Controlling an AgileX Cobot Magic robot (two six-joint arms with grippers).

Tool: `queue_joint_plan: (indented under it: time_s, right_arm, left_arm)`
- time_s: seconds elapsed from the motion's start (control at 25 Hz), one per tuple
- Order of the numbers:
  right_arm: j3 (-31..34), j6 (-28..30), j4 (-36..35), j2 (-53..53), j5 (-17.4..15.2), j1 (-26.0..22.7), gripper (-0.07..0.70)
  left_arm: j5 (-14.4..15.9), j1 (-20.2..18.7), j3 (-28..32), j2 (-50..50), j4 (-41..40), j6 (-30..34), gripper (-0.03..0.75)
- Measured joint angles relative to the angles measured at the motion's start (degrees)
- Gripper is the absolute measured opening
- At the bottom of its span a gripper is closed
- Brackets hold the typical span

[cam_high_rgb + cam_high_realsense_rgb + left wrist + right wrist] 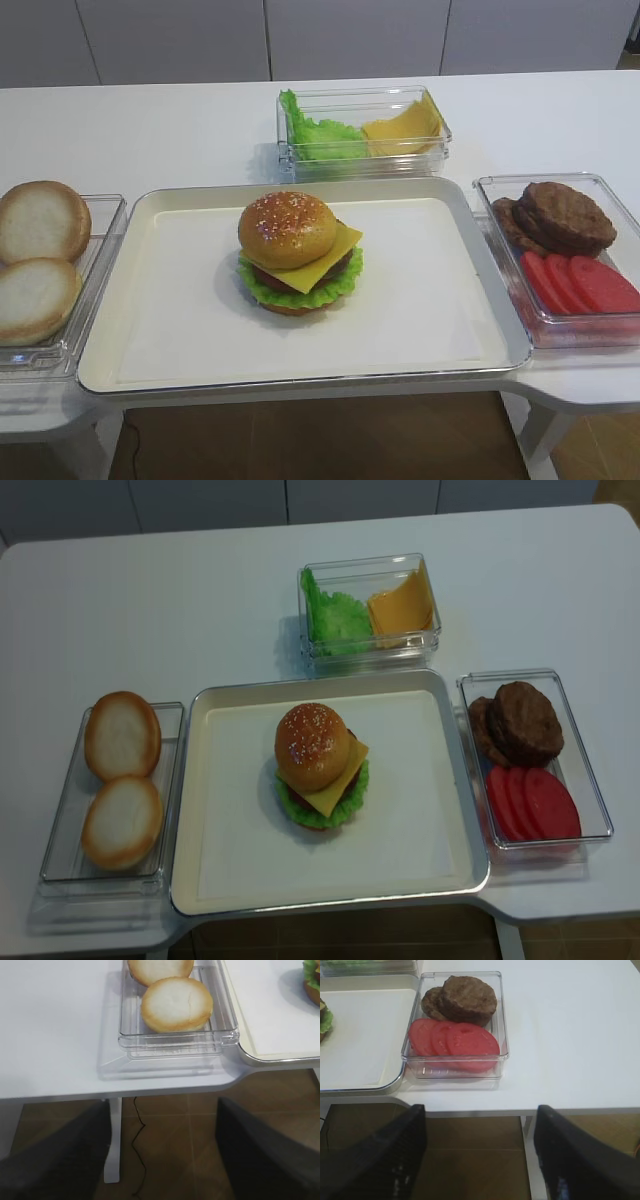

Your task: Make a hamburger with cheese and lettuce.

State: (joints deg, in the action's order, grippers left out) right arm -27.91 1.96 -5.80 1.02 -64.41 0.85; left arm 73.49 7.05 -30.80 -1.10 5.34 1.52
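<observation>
The hamburger [292, 240] [316, 755] stands whole in the middle of the white tray [180, 300] [230, 820], its sesame bun on top. The cheese [338, 250] [340, 785] juts out as a yellow corner under the top bun. The lettuce [300, 293] [322, 817] shows as a frilly green ring near the bottom. My right gripper [480, 1155] is open and empty, held off the table's front edge over the floor. My left gripper [162, 1155] is likewise open and empty in front of the table. Neither arm shows in the high views.
A clear box [105, 235] at the left holds two pale bun halves [176, 1004]. A clear box [502, 1020] at the right holds brown patties [467, 1000] and tomato slices [460, 1040]. A box [430, 590] behind the tray holds loose green leaves and yellow slices.
</observation>
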Motion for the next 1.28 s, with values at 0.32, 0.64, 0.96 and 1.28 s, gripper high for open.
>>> queue_joint_plan:
  time_s: [0.32, 0.64, 0.96, 1.28]
  right_arm:
    - [0.0, 0.0, 0.0, 0.0, 0.0, 0.0, 0.508]
    - [0.0, 0.0, 0.0, 0.0, 0.0, 0.0, 0.508]
    - [0.0, 0.0, 0.0, 0.0, 0.0, 0.0, 0.508]
    - [0.0, 0.0, 0.0, 0.0, 0.0, 0.0, 0.508]
  left_arm:
    - [-1.3, 0.0, 0.5, 0.0, 0.0, 0.1, 0.486]
    - [-4.8, 0.0, 2.5, 0.0, 0.3, 0.4, 0.486]
    - [-5.5, 0.0, 2.8, 0.0, 0.8, 0.7, 0.486]
    - [-5.5, 0.0, 2.8, 0.0, 0.8, 2.9, 0.486]
